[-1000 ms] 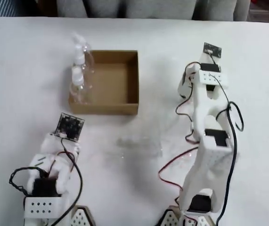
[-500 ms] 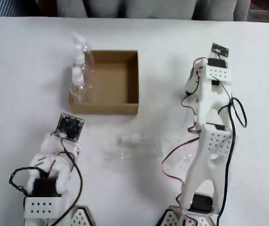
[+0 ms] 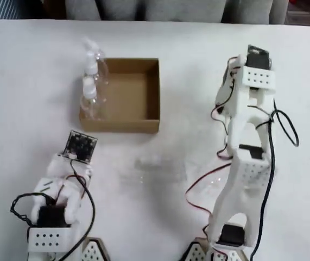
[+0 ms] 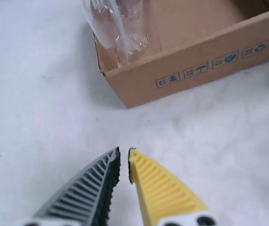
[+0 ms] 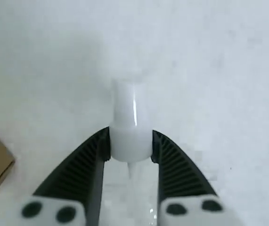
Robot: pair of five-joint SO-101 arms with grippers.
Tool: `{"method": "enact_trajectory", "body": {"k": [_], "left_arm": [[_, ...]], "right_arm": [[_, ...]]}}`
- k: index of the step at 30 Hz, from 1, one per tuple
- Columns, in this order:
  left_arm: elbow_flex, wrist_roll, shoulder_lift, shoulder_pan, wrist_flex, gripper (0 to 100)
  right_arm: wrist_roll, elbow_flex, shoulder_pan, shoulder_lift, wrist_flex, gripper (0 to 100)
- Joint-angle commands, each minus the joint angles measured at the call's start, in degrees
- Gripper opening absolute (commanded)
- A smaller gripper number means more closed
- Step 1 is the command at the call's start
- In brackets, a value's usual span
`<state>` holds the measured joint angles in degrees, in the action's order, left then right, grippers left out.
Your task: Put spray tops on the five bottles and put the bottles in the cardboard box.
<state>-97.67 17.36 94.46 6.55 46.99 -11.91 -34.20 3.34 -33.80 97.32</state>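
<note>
right gripper (image 5: 130, 135) jaws clamped on spray top (image 5: 127, 113), well apart from cardboard box (image 3: 127, 126). left gripper (image 4: 124, 161) jaws together, near that box's corner.

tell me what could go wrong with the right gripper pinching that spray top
The right gripper pinches the spray top only at its wider collar, so it may twist or slip out. The bottles crowd one wall of the cardboard box and might tip when another is added.
</note>
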Motion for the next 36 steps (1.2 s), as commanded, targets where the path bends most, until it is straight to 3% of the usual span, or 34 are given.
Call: {"method": "enact_trajectory", "body": {"k": [1,8,15,22,27,36], "left_arm": [[0.26,0.62,0.84,0.31,0.09,5],[0.26,0.35,1.01,1.45,0.00,5],[0.26,-0.18,1.01,7.08,-4.66,5],[2.90,-12.13,1.01,16.57,-8.09,5],[4.22,-15.82,0.92,20.88,-8.44,5],[4.22,-16.35,1.01,20.97,-8.44,5]], "right_arm": [[0.53,8.62,-4.35,12.44,1.63,1.5],[0.62,27.69,-17.19,30.20,-0.13,1.5],[0.62,50.11,-37.05,43.47,-10.33,1.5],[5.80,66.55,-52.53,49.27,-25.36,1.5],[2.99,72.35,-55.16,49.27,-36.18,2.5],[-0.35,73.93,-60.70,49.27,-44.00,17.3]]}}
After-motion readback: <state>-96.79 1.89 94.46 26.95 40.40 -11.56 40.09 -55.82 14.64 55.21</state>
